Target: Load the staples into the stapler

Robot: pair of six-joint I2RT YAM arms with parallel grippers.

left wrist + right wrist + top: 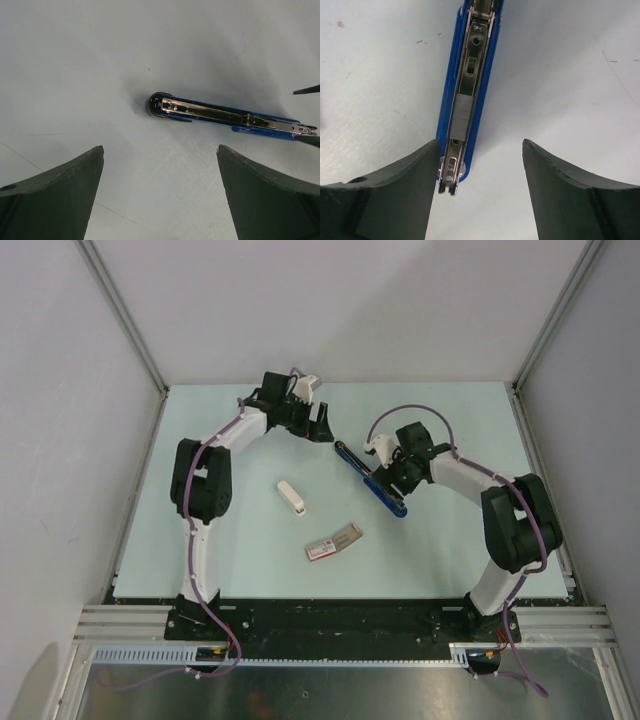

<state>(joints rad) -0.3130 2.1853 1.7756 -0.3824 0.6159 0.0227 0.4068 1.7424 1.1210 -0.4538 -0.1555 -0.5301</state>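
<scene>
**Stapler lies swung open, right of centre**

Its slim bright-blue body and black arm stretch in one diagonal line on the matte, pale table. A shiny metal channel runs along the blue half, with slots and a small hole. A smooth grey block sits in it; I cannot tell whether that is staples.

The right gripper is spread wide over the channel's near end. The metal tip is against one dark curved finger and the other finger stands well clear, so nothing is clamped.

The left gripper, also wide apart and empty, hangs near the stapler's rounded black end.

Lower centre, a flat pink-and-white staple box has its grey tray slid out. A small white oblong piece lies above and to its left.
</scene>
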